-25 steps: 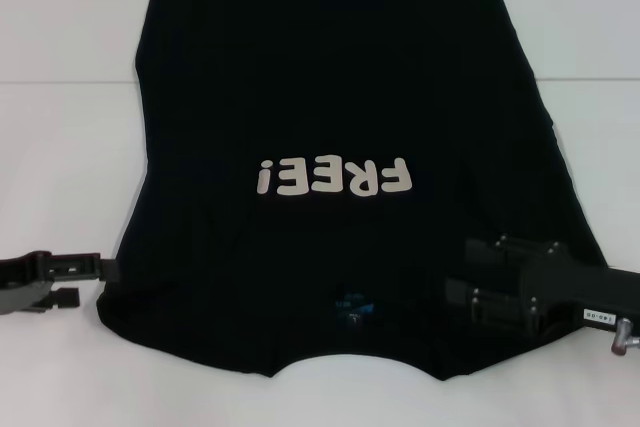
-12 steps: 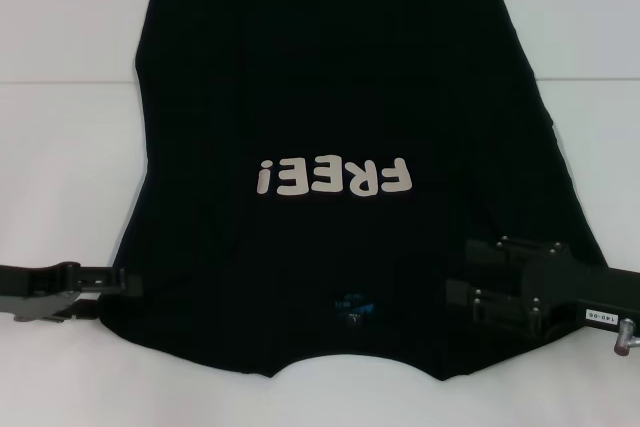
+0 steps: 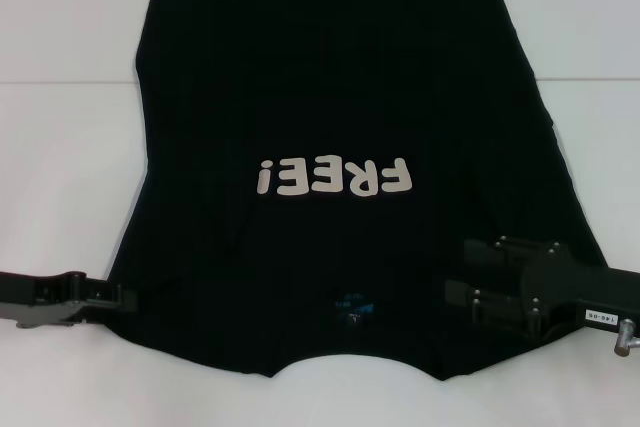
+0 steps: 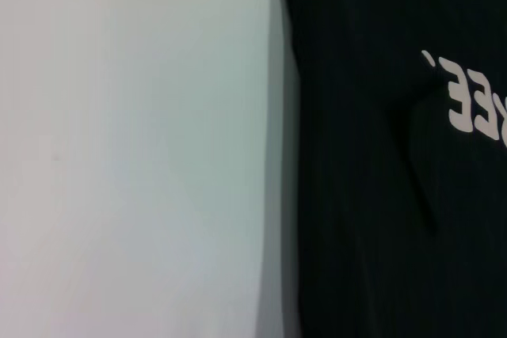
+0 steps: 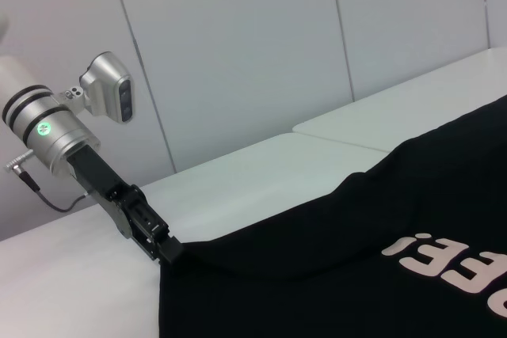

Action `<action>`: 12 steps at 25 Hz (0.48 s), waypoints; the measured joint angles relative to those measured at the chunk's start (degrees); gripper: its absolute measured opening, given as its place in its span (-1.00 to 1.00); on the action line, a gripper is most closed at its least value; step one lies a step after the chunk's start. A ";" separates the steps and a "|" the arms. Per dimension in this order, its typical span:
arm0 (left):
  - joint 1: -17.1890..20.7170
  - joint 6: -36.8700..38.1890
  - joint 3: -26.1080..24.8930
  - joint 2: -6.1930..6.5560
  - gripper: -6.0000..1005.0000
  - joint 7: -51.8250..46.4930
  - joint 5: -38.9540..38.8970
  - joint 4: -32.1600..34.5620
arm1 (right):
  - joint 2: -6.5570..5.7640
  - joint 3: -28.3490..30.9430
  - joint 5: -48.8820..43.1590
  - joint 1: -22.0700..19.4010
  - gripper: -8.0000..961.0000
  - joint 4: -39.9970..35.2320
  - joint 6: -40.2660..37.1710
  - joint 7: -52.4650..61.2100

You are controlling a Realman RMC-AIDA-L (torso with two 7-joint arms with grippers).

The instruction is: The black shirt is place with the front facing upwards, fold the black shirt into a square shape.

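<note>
White table spreads beneath the black shirt, which lies flat and face up, collar end nearest the robot, its "FREE!" lettering across the middle and a small blue label at the neck. Left gripper meets the shirt's near left edge, low to the table; whether its fingers are closed on the cloth cannot be told. Right gripper sits over the near right shoulder, fingers open. Hem reaches the far side
</note>
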 joint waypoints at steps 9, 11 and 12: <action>0.11 -0.51 0.40 -0.70 0.05 0.29 0.46 0.24 | -0.01 0.19 0.01 -0.17 0.43 -0.40 -0.78 0.34; 0.04 -0.49 0.26 -0.70 -0.12 0.37 0.39 0.18 | -0.19 0.33 0.01 -0.26 0.43 -1.00 -0.78 1.85; 0.00 -0.39 0.14 -0.70 -0.22 0.38 0.26 0.18 | -0.41 0.30 0.01 -0.30 0.43 -1.60 -0.79 3.64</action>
